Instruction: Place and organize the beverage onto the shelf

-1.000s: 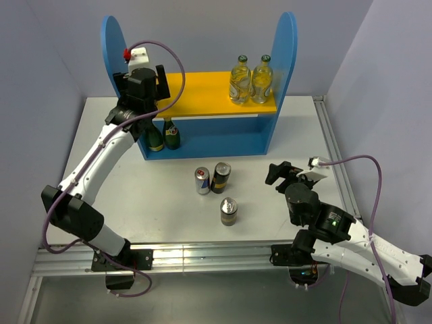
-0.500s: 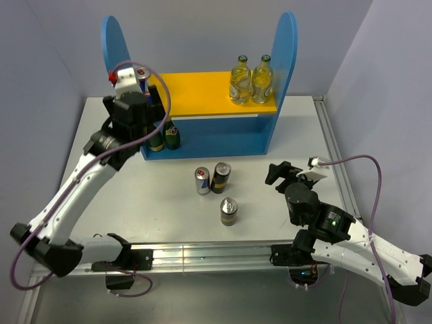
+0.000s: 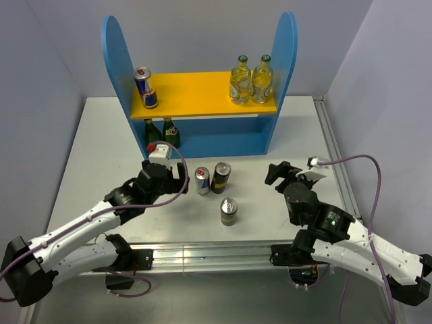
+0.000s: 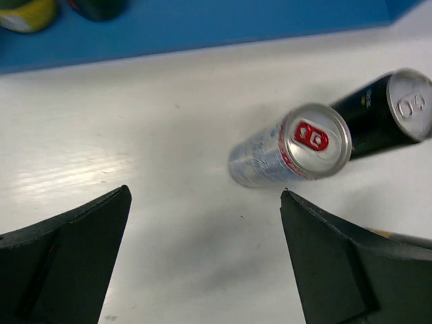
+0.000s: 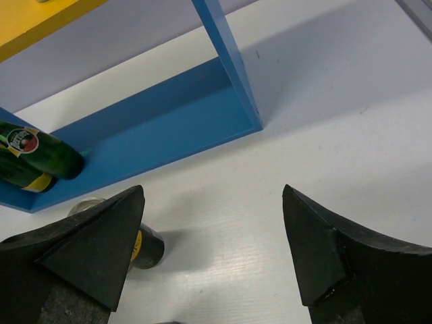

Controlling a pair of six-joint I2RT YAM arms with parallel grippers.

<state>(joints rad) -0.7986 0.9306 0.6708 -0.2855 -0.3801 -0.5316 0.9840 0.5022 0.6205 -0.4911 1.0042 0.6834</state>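
Seen from above, the blue shelf unit with two round-topped side panels (image 3: pixel 289 61) stands at the far side of the white desk (image 3: pixel 108 155). On its yellow upper board (image 3: pixel 196 91) a blue-and-silver slim can (image 3: pixel 145 88) stands upright at the left end and two clear glass bottles of yellowish liquid (image 3: pixel 240 79) stand close together at the right end. Two dark green bottles (image 3: pixel 154 135) sit on the lower level at the left. In front of the shelf a second blue-and-silver can (image 3: pixel 202 180) and a black-and-gold can (image 3: pixel 220 177) stand just beside each other, with another black-and-gold can (image 3: pixel 229 211) nearer the arms. The left claw (image 3: pixel 181 179) sits low, just left of the second blue-and-silver can, and the right claw (image 3: pixel 275 174) is off to the right, well apart from the cans. In the left wrist view the left claw (image 4: pixel 204 192) is spread wide and holds nothing. The second blue-and-silver can (image 4: pixel 290 148), with its red-marked silver top, is ahead, touching the black-and-gold can (image 4: pixel 385 115). In the right wrist view the right claw (image 5: pixel 212 190) is likewise spread and empty, facing the shelf's blue lower level (image 5: pixel 155 128). Two dark green bottles are there, and a dark can (image 5: pixel 150 248) is partly hidden behind the left finger.
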